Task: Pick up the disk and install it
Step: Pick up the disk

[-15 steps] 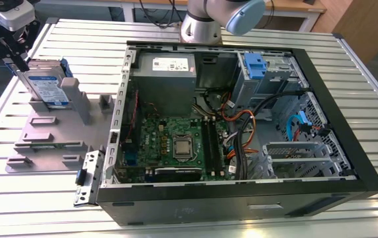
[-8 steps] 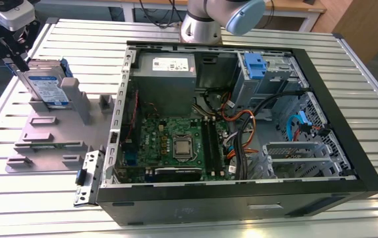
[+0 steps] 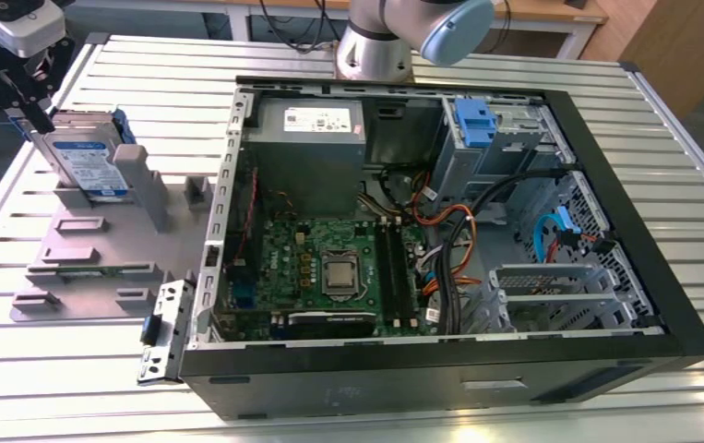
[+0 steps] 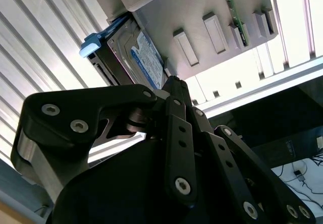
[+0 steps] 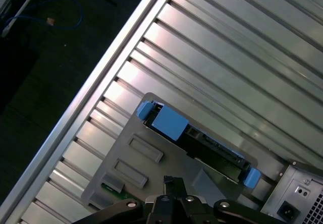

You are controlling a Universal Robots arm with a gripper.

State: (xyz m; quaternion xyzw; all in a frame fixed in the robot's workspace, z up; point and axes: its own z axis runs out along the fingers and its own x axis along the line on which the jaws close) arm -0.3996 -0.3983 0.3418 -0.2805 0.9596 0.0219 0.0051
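Disk (image 3: 86, 159) stands on edge just beneath my pincer (image 3: 27, 101); I cannot tell how wide I stand, nor whether I touch it. I judge it best to centre squarely over its top edge, clamp the flat faces, and lift straight out of the grey fixture (image 3: 81, 251). Well beyond lies the open computer case (image 3: 450, 374).
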